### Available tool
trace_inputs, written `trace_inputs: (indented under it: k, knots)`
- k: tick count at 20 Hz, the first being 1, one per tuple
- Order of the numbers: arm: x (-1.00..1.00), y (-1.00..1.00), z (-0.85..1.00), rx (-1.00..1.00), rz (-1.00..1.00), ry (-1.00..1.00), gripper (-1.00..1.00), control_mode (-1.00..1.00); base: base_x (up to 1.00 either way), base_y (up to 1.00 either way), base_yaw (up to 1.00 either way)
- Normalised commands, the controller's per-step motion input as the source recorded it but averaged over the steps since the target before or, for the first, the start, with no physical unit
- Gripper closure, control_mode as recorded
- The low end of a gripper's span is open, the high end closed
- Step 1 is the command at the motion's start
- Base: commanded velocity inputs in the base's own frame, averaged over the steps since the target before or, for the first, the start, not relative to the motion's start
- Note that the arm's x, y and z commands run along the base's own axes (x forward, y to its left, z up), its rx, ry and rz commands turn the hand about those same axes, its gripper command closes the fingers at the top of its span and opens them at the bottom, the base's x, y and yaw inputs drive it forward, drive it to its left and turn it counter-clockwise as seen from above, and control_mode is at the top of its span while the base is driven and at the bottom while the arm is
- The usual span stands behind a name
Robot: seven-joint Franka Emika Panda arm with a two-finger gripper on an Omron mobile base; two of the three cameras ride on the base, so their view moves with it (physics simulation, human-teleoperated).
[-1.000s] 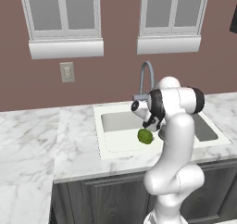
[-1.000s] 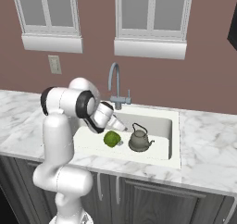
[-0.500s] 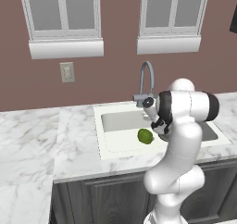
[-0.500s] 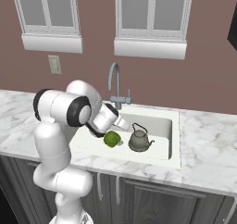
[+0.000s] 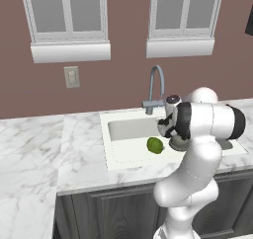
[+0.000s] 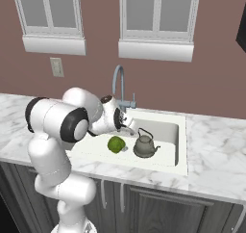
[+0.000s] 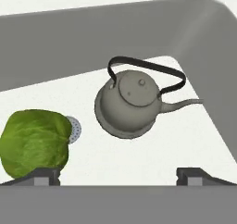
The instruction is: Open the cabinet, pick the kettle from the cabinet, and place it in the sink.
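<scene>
While the kettle (image 7: pixel 132 100) stands upright on the floor of the sink (image 6: pixel 178 145), its arched handle is up and its spout points toward the basin wall. Beside it lies a green leafy vegetable (image 7: pixel 33 143), next to the round drain (image 7: pixel 74 129). Above them the gripper (image 7: pixel 118 176) hangs with its jaws wide apart and holds nothing. Behind the basin rises the grey tap (image 5: pixel 155 87).

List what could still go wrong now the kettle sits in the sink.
1. The open end effector hangs low over the basin; pulling out, it might clip the kettle handle.
2. The green vegetable lies beside the kettle and partly over the drain, so a nudge could roll it.
</scene>
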Motion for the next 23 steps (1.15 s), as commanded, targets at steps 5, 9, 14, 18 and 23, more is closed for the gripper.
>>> trace_inputs:
  k: [5,9,14,18,23]
  knots:
    - [-0.1,0.0,0.47,0.13,0.17,0.11,-1.0,-1.0,0.0,0.0,0.0]
    - [-0.13,0.02,0.47,0.12,0.18,0.04,-1.0,-1.0,0.0,0.0,0.0]
    - [-0.18,0.02,0.46,0.11,0.19,0.0,-1.0,-1.0,0.0,0.0,0.0]
    - [-0.2,0.07,0.47,0.05,0.18,0.0,-1.0,-1.0,0.0,0.0,0.0]
    - [-0.2,0.08,0.5,0.01,0.18,0.0,-1.0,-1.0,0.0,0.0,0.0]
